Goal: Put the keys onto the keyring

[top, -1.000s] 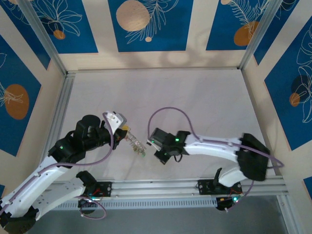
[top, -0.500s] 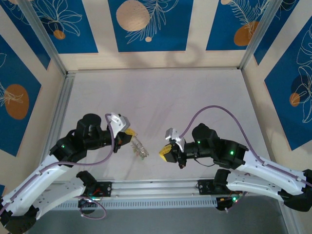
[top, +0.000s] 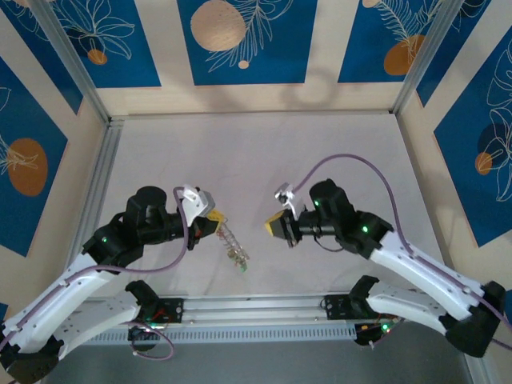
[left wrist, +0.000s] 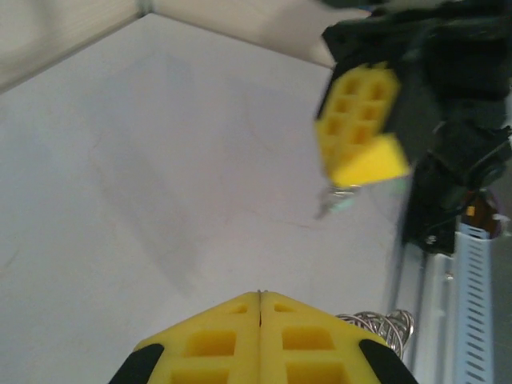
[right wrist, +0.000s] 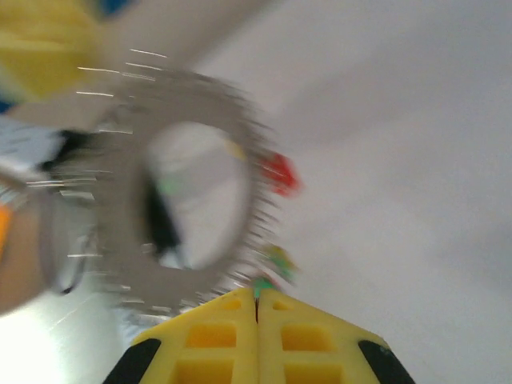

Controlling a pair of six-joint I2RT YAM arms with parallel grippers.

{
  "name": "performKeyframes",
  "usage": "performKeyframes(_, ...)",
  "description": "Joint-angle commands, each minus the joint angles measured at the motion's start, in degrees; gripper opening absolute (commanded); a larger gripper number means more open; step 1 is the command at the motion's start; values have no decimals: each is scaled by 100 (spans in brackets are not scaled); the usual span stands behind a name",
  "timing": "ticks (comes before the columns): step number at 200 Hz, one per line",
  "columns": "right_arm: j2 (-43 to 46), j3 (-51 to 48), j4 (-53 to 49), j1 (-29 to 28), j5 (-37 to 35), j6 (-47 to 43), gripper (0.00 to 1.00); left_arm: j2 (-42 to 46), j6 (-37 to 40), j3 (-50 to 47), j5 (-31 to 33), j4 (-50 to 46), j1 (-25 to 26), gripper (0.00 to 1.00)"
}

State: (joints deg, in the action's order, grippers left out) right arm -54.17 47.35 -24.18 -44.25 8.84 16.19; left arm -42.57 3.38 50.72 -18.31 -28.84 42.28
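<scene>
My left gripper (top: 214,218) is shut on the top of the keyring (top: 230,242), which hangs edge-on below it with small keys at its lower end. In the left wrist view my pads (left wrist: 258,293) are closed on a thin sliver of metal, with the ring's coils (left wrist: 382,326) beside them. My right gripper (top: 272,227) faces it from the right, apart from the ring, shut on a small green-headed key (left wrist: 334,198). The right wrist view is blurred: the grey keyring (right wrist: 120,256) hangs just beyond my shut pads (right wrist: 257,298), a red key head (right wrist: 280,174) on its rim.
The pale table (top: 264,160) stretches open behind both grippers. An aluminium rail (top: 256,308) runs along the near edge, and framed walls with blue panels (top: 240,40) close in the back and sides. A purple cable (top: 352,164) loops above the right arm.
My right gripper has pulled away from the keyring, up and to the right, and turned to face it. The keyring has swung lower under the left gripper, which has barely moved.
</scene>
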Motion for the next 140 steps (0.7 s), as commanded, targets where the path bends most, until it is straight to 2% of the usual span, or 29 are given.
performKeyframes(1, -468, -42, -884, 274, -176, 389, 0, 11, 34, 182, 916, -62, 30, 0)
performKeyframes(34, -868, -127, -1243, 55, -422, 511, 0, 22, 5, 196, 1501, -127, 12, 0)
performKeyframes(56, -1207, -246, -1497, -388, -916, 681, 0, -36, -12, 228, 1753, -184, -50, 0)
performKeyframes(78, -1877, -156, -1528, -856, -1432, 786, 0, 35, -60, 193, 1729, -119, -189, 0)
performKeyframes(112, -3408, 256, -1322, -1182, -1682, 701, 0, 55, -101, 189, 1611, -131, -253, 0)
performKeyframes(140, -4124, 626, -1291, -1494, -1944, 688, 0, 108, -92, 158, 1672, -161, -280, 0)
